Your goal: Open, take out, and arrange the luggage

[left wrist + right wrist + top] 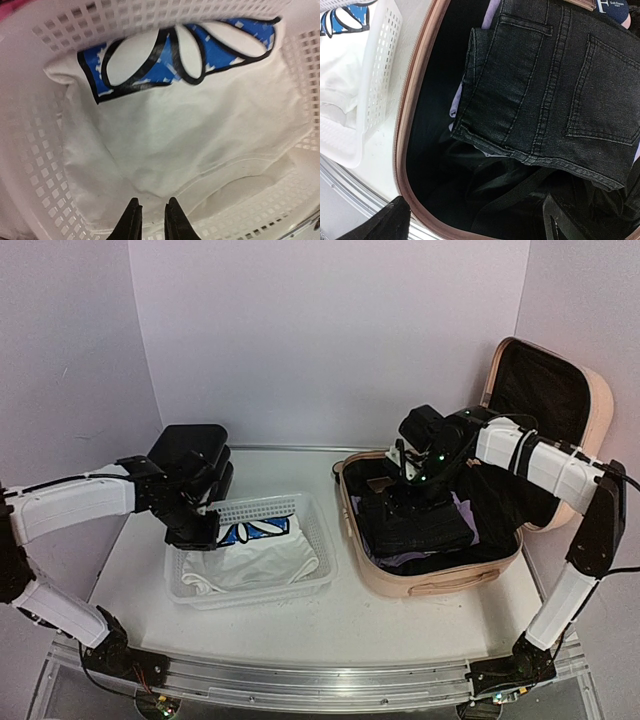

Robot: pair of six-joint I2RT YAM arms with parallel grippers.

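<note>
Two arms reach out over the white table [400,635], one to each side; the luggage [440,578], a peach-pink hard-shell case, lies open on the right half of the table with its lid [548,390] propped upright at the far right, black lining showing inside both halves; folded dark jeans [420,525] lie on top of the contents in the lower shell, back pockets upward, with a strip of lavender cloth [466,510] showing from under them on the right and black fabric bunched along the near side; the right gripper [412,478] hangs above the far part of the jeans, its pincer spread wide and holding nothing, the two fingertips standing well apart at the bottom corners of the right wrist view; just left of the case, near it but apart, stands a white mesh basket [300,592] holding a white garment [265,558] with a blue and black print at its far end; the left gripper [152,221] hovers over the left side of the basket, pointing down at the white cloth, its fingers [131,222] drawn almost together with only a thin slit between them and nothing pinched; whether the tips touch the cloth cannot be told.
</note>
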